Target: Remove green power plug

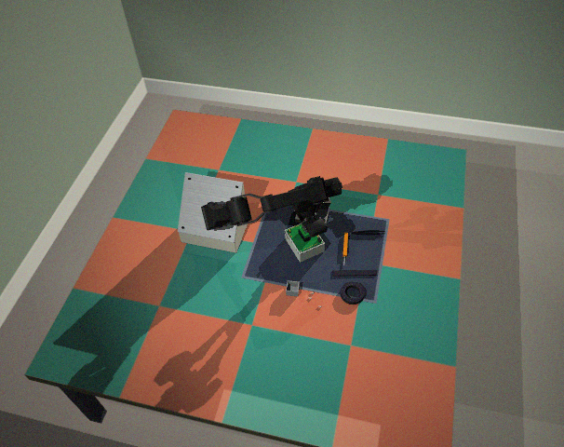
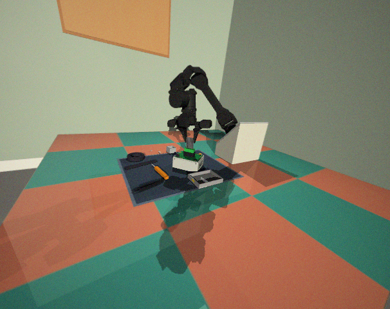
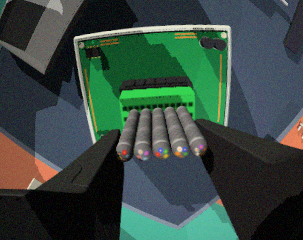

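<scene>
- The gripper [image 1: 314,227] [image 2: 190,141] [image 3: 158,132] is clamped on the grey cables [image 2: 189,143] [image 3: 161,132] of the green plug [image 2: 189,150] [image 3: 158,96]
- The plug is at the black socket [image 3: 156,82] on the circuit board [image 1: 315,242] [image 2: 199,155] [image 3: 156,60]; how firmly it sits, I cannot tell
- The grey tray [image 2: 209,180] [image 3: 47,52] lies near the board, the plug outside it
- An orange-handled tool [image 1: 345,244] [image 2: 161,172] lies on the dark mat [image 1: 274,269] [image 2: 138,196] [image 3: 176,197]

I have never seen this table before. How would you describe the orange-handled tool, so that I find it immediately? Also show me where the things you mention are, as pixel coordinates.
Find the dark blue mat [image 1: 273,269] [image 2: 145,189] on the checkered table. On it, beside the white box that carries the circuit board [image 1: 311,252] [image 2: 186,164], lies a slim tool with a bright orange handle [image 1: 345,244] [image 2: 161,172]. The long, thin things on either side of it are plain black.
</scene>
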{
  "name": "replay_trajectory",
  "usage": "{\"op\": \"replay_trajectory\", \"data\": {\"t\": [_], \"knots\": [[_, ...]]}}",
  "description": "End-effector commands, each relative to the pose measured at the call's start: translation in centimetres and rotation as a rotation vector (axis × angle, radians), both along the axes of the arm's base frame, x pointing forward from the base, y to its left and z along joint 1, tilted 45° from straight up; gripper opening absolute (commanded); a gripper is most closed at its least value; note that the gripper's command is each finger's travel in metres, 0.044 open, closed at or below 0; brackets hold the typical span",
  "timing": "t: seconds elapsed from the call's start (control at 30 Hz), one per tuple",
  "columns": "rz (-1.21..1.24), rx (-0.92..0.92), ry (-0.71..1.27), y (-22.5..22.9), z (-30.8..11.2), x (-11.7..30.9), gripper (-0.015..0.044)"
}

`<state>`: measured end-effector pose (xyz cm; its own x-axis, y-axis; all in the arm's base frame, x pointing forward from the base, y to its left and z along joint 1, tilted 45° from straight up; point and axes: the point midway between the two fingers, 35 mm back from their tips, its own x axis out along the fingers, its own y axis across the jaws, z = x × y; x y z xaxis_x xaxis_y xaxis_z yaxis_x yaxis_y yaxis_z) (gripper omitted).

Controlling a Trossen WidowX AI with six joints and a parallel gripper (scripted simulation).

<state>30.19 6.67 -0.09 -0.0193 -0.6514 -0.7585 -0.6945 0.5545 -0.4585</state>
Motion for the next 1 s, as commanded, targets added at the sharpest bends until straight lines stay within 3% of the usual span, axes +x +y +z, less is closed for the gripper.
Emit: {"op": "replay_trajectory", "data": {"t": [0.0,0.4,0.97], "knots": [[0.01,0.017,-0.009,0.7,1.1,0.3,0.0],[0.129,-0.168,-0.144,2.0,0.0,-1.3,0.0],[0.007,0.022,-0.006,1.2,1.6,0.2,0.0]]}}
